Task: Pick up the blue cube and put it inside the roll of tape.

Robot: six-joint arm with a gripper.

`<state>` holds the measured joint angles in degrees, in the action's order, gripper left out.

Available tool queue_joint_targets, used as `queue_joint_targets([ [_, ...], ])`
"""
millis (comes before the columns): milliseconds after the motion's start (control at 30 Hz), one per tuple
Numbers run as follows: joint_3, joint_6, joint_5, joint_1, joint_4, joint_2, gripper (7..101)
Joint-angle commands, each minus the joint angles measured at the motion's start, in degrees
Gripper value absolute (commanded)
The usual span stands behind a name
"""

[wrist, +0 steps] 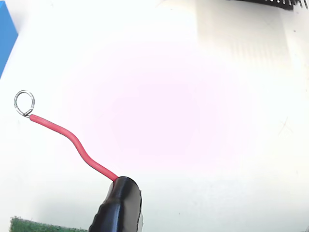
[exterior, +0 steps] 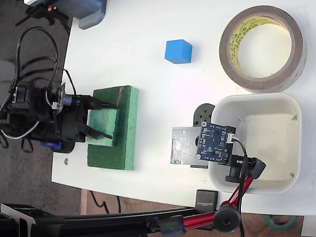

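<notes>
Blue cube (exterior: 178,51): rests alone on the white table (exterior: 143,59) in the fixed view, upper centre, untouched; only its edge shows at the upper left corner of the wrist view.
Roll of tape (exterior: 262,47): lies flat at the upper right of the fixed view, hole facing up and empty, well apart from the cube.
End effector (exterior: 101,120): at the left, over the green foam pad (exterior: 118,128); its two dark fingers stand spread with nothing between them, so released.
Wire: a red wire (wrist: 72,141) ending in a small metal ring (wrist: 24,103) runs from the black fingertip in the wrist view.
Step in hand: the approach to the cube, by judgement barely begun.
Doing it well: travel across the bare table toward the cube, keep the fingers spread, square them to two opposite faces, descend so the wire clears the cube, then close.
Nearby clutter: white tub (exterior: 256,143) and circuit board (exterior: 216,142), off the likely path.
</notes>
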<state>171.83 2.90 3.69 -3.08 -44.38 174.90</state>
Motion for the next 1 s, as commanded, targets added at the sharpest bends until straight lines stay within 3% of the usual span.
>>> queue_joint_targets([
  [33, -0.26, 0.62, 1.23, 0.00, 0.18, 0.09, 100.3],
  [1000, -2.72, 1.23, 1.49, 0.26, -0.35, 0.09, 100.3],
])
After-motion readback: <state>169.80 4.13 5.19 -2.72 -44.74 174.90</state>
